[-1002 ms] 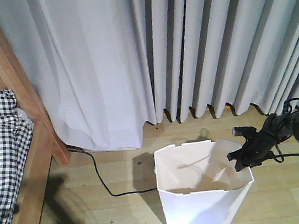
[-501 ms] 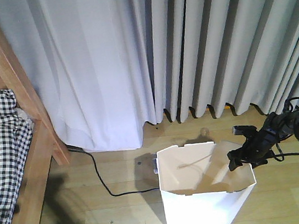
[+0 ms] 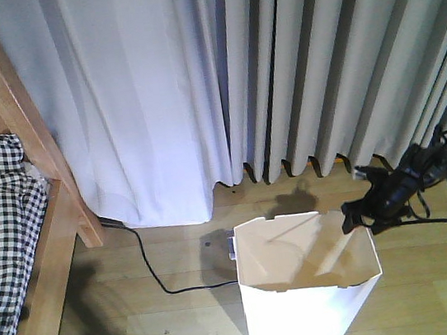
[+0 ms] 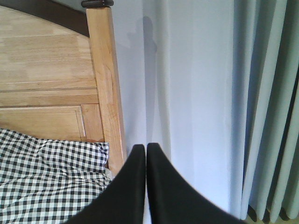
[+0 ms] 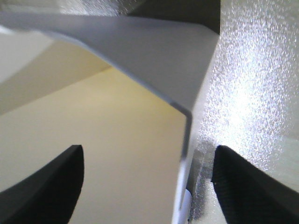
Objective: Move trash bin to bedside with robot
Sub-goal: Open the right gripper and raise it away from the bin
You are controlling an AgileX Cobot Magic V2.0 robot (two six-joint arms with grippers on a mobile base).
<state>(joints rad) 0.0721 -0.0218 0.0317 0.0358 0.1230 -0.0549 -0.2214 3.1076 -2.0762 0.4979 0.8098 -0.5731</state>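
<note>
Now the right gripper (image 3: 362, 216) is sitting higher and farther back than a moment ago, at the far right corner of the trash bin (image 3: 308, 293). Its jaws are spread wide, one on each side of the thin bin wall (image 5: 187, 140), not squeezing it. The bin is standing on the wooden floor (image 3: 144, 312) near the grey curtains (image 3: 293, 66), well right of the bed (image 3: 18, 246). The left gripper (image 4: 145, 154) is pressed together, holding nothing. I think the bin is not gripped, and it is well short of the bedside.
</note>
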